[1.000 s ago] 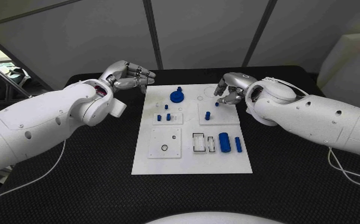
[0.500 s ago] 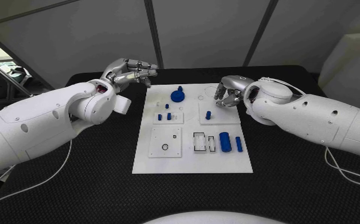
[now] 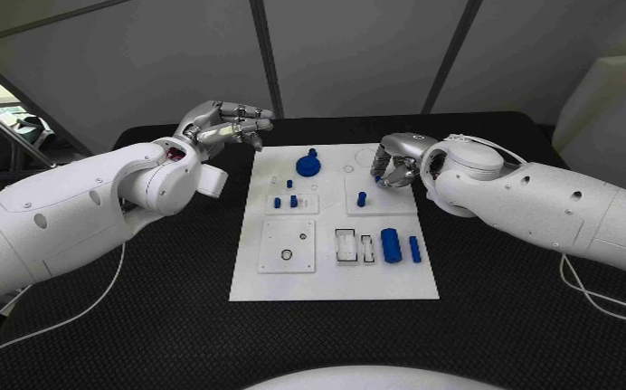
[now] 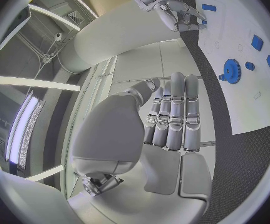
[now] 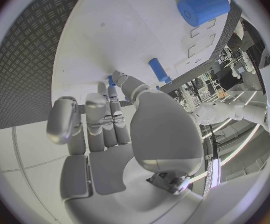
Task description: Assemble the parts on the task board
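Since a second ago the right hand (image 3: 395, 167) has kept its fingers curled with nothing visibly held, above the far right corner of the task board (image 3: 336, 286). On the white board the small blue peg (image 3: 362, 198) stands just near of it. Beyond the board's far left corner the left hand (image 3: 224, 129) hovers empty, fingers loosely apart.
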You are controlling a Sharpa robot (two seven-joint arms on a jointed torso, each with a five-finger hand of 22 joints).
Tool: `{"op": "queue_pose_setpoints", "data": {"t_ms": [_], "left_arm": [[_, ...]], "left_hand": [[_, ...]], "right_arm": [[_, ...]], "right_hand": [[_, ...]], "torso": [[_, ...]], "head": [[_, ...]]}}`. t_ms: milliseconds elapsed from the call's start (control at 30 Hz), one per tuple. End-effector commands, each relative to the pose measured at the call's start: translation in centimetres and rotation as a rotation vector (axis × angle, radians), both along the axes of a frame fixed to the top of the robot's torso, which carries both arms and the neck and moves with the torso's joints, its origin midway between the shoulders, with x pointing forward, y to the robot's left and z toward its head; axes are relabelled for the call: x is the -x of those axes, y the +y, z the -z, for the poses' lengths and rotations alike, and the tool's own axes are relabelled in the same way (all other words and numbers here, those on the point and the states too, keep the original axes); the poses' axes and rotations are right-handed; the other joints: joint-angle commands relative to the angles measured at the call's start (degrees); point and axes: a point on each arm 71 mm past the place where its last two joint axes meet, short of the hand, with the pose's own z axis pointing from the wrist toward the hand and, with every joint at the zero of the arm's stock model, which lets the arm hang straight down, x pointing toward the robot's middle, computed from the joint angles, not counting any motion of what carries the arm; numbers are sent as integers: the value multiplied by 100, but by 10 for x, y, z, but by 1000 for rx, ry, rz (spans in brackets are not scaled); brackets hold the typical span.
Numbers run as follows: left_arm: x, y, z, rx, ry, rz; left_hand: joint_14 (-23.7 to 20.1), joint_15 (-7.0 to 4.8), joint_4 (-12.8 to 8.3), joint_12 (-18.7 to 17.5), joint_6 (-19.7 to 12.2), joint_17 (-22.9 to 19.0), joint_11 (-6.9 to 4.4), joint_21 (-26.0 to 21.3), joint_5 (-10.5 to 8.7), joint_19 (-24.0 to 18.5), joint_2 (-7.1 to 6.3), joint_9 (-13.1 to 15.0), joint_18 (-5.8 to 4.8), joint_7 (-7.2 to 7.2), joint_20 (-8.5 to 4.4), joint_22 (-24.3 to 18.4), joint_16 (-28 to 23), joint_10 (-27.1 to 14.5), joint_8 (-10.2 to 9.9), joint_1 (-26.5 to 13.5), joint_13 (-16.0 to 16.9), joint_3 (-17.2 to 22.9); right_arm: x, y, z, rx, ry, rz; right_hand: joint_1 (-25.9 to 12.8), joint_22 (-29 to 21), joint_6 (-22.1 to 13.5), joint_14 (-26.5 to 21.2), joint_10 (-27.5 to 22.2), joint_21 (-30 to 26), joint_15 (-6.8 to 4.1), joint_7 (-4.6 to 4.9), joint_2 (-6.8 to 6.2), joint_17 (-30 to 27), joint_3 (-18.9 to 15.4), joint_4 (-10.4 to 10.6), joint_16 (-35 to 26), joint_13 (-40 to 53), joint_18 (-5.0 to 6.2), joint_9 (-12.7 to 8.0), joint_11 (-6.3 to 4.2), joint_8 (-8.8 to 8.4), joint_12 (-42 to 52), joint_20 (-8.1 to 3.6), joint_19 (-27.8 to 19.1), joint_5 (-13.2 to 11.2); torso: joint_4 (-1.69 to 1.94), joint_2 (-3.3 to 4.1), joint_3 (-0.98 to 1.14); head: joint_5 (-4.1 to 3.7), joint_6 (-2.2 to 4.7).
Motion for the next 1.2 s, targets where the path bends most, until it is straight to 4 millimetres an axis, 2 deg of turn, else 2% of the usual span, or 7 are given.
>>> {"op": "queue_pose_setpoints", "data": {"t_ms": [33, 233, 500, 600, 767, 1067, 1200], "left_arm": [[0, -1, -2, 20, -7, 10], [0, 0, -1, 19, -7, 7], [-1, 0, -1, 18, -4, 7], [-1, 0, -1, 18, -4, 7], [-1, -1, -1, 17, -1, 9], [0, 1, 0, 15, 5, 10], [0, 1, 0, 14, 7, 10]], "left_hand": [[34, -3, -29, 5, 9, -10, 36, -28, 37, 6, 39, -5, -65, 36, -13, -7, -42, -25, -31, 11, 11, -17], [33, -2, -32, 4, 7, -15, 37, -32, 41, 5, 39, -6, -65, 37, -13, -10, -53, -27, -34, 13, 13, -19], [32, 3, -28, 1, 5, -29, 42, -45, 53, 3, 55, -6, -68, 41, -11, -18, -82, -34, -43, 8, 18, -21], [32, 3, -28, 1, 5, -29, 42, -45, 53, 3, 55, -6, -68, 41, -11, -18, -82, -34, -43, 8, 18, -21], [31, 2, -42, -2, 3, -40, 42, -54, 61, 1, 55, -6, -67, 42, -13, -24, -105, -40, -50, 22, 23, -22], [28, 2, -53, -5, 1, -48, 44, -61, 66, -2, 55, -6, -67, 44, -13, -27, -125, -46, -55, 33, 26, -23], [27, 3, -63, -7, -1, -55, 46, -65, 70, -4, 56, -7, -67, 46, -14, -29, -139, -50, -59, 43, 29, -22]], "right_arm": [[2, 1, 5, 26, 30, -9], [3, 2, 4, 17, 18, -8], [3, 2, 2, 19, -4, 4], [3, 3, 2, 21, -9, 2], [4, 4, 1, 22, -19, 0], [6, 5, -5, -9, -81, -1], [8, 5, -9, -37, -119, -2]], "right_hand": [[-1, 23, 46, 110, 50, 38, 3, -2, 64, 16, 49, -1, 37, -9, -79, 4, -16, -18, 11, 9, 55, 25], [-11, 136, 102, 127, 126, 140, -15, -23, 123, 116, 108, 17, 151, -22, -102, 15, -38, -3, 22, -1, 104, 28], [70, 693, 515, 214, 566, 635, -143, -161, 515, 508, 280, 41, 603, 6, -222, 108, -187, 141, 116, -106, 355, 13], [71, 819, 609, 221, 684, 745, -171, -194, 585, 566, 259, 40, 678, 17, -250, 141, -226, 175, 128, -138, 409, 10], [65, 916, 657, 223, 762, 830, -189, -216, 621, 611, 233, 31, 740, 20, -273, 166, -251, 187, 117, -161, 448, 10], [77, 892, 660, 204, 771, 810, -196, -218, 597, 530, 210, -7, 681, 13, -265, 177, -257, 177, 86, -172, 431, 15], [79, 925, 660, 196, 772, 838, -197, -217, 594, 490, 208, -13, 647, 12, -273, 178, -257, 175, 81, -173, 446, 17]], "torso": [[3, 5, 0], [2, 2, 0], [1, 0, 0], [2, 0, -1], [0, -2, -2], [0, -6, -1], [2, -14, -6]], "head": [[-11, -13], [-18, -13], [-32, -27], [-33, -29], [-33, -37], [-28, -38], [-37, -33]]}}
